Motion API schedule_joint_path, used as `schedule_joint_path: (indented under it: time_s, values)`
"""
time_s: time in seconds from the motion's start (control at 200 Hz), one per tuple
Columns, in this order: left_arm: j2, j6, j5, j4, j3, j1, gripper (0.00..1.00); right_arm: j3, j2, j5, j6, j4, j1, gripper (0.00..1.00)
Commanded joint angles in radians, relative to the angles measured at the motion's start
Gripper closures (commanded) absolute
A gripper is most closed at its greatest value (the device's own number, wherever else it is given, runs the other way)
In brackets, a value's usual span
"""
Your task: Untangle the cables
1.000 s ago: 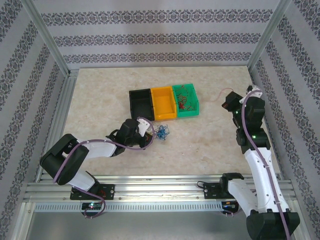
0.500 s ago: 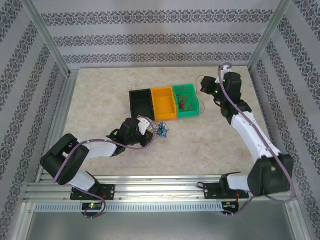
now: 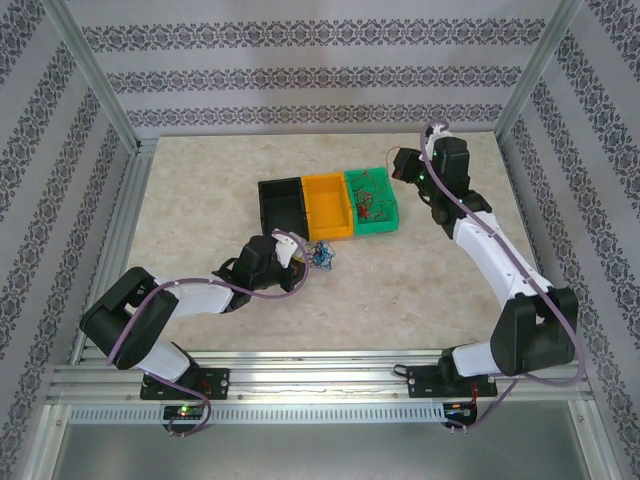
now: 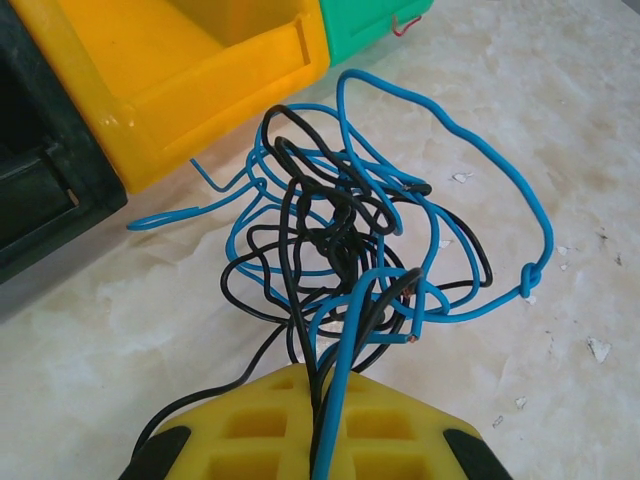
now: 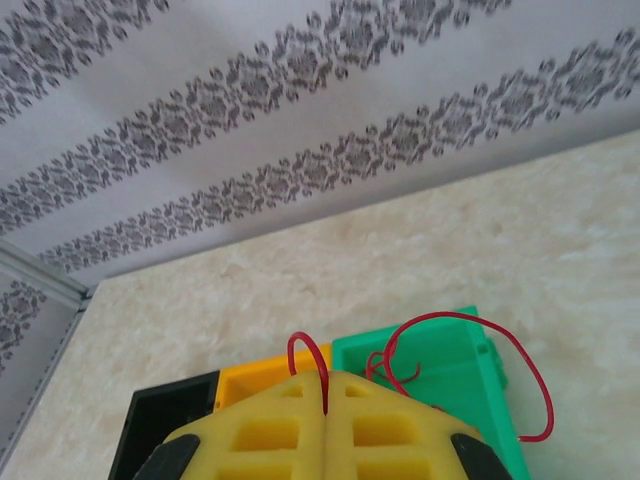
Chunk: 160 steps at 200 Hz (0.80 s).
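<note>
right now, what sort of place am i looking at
Probably a robot test cell in a lab: an aluminium frame with patterned backdrop walls encloses a tabletop carrying the left arm, the right arm and three small bins.

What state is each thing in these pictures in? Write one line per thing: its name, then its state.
left pincer: shut on the tangle's strands.
right pincer: shut on one red cable.
blue and black cable tangle: knotted, beside the yellow bin.
red cable: separate from the tangle, looping from the right pincer.
green bin: holding red wires.
yellow bin: looks empty.
black bin: inside too dark to tell.
</note>
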Motion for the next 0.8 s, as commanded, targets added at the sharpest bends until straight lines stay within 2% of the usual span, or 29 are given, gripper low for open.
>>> schedule_joint_path:
  time_s: [0.0,0.195,0.345,0.415,0.63,0.794]
  values:
    - [0.0,-0.017,-0.019,0.058,-0.018,-0.007,1.0,0.021,-0.093,0.107,-0.035,0.003,0.014,1.0]
    - [0.023,-0.019,-0.013,0.062,-0.007,-0.007,1.0,-0.015,-0.191,0.176,-0.028,-0.01,0.019,1.0]
    - [0.036,-0.017,-0.005,0.052,0.005,-0.007,1.0,-0.043,-0.278,0.304,-0.028,-0.026,0.033,1.0]
    - [0.036,-0.017,-0.006,0.054,0.005,-0.007,1.0,-0.056,-0.302,0.321,-0.028,-0.024,0.033,1.0]
    - [0.041,-0.014,0.003,0.052,0.009,-0.006,1.0,-0.057,-0.291,0.27,-0.039,-0.014,0.031,1.0]
    - [0.044,-0.015,-0.002,0.047,0.012,-0.006,1.0,-0.042,-0.291,0.385,-0.115,-0.007,0.038,1.0]
